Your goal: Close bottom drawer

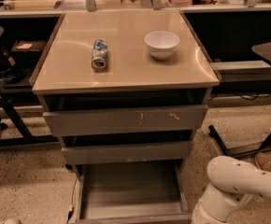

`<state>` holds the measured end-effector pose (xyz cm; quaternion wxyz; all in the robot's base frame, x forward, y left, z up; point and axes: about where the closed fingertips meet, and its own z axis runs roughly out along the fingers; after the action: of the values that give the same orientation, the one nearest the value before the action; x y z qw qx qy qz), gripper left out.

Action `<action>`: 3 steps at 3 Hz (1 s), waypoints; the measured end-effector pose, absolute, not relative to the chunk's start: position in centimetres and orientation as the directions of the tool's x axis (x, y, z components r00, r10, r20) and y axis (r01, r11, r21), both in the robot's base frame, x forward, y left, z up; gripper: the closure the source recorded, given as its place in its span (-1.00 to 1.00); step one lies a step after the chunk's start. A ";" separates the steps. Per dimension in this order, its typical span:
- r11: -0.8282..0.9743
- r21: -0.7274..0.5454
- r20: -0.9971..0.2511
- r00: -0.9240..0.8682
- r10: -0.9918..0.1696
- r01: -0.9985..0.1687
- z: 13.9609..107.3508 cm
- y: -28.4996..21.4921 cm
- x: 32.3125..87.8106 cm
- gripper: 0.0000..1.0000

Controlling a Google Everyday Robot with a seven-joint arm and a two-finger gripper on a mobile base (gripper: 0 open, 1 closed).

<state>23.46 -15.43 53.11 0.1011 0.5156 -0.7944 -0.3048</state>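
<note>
The bottom drawer (131,192) is the lowest of the grey cabinet's three drawers. It stands pulled far out toward me, and its shallow grey tray lies open to view. Its flat front (135,219) runs along the frame's bottom edge. My white arm (240,181) shows at the lower right, just right of the drawer's front right corner. The gripper itself is out of view, below the bottom edge of the frame.
The middle drawer (128,152) and the scratched top drawer (126,119) stick out slightly. On the beige cabinet top (126,73) lie a can (99,54) on its side and a white bowl (161,44). Chair legs (7,120) stand left, a dark stand base (247,143) right.
</note>
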 end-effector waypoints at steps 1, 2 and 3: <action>0.285 0.622 -0.157 -0.473 -0.867 -0.729 49.9 -14.9 23.3 1.00; 0.291 0.652 -0.175 -0.512 -0.841 -0.700 44.6 -14.3 24.3 1.00; 0.290 0.692 -0.160 -0.533 -0.831 -0.661 36.4 -13.0 26.8 1.00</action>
<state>26.83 -13.03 36.43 0.1158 0.4693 -0.7948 -0.3668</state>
